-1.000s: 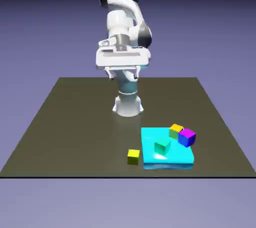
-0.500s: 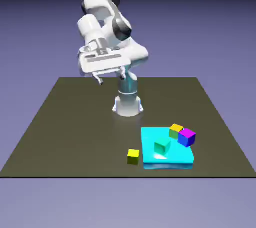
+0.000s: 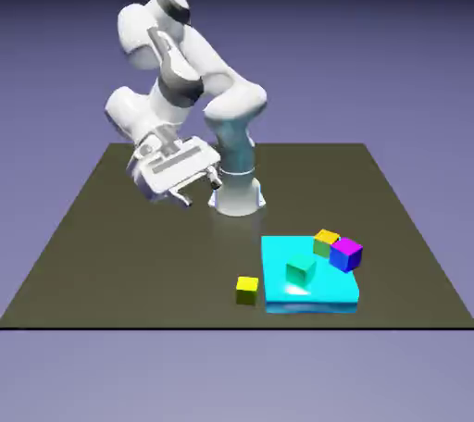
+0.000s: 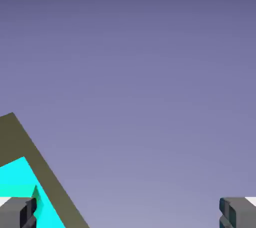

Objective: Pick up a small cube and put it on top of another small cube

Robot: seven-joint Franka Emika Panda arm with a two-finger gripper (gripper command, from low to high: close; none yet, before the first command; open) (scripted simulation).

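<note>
Gripper [image 3: 199, 192] hangs with fingers spread wide and nothing between them, above the table's [image 3: 120, 235] far half, well apart from the cubes. Near the front edge, the small yellow cube [image 3: 246, 289] sits on the table just beside the cyan slab [image 3: 319, 292], which carries a teal-green cube [image 3: 300, 270].

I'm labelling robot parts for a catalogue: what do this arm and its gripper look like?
The arm is glossy white, built of rounded segments with dark grey joints. The gripper is a flat white block with two short fingers; the hand view shows grey fingertips. No cables or markings show.
</note>
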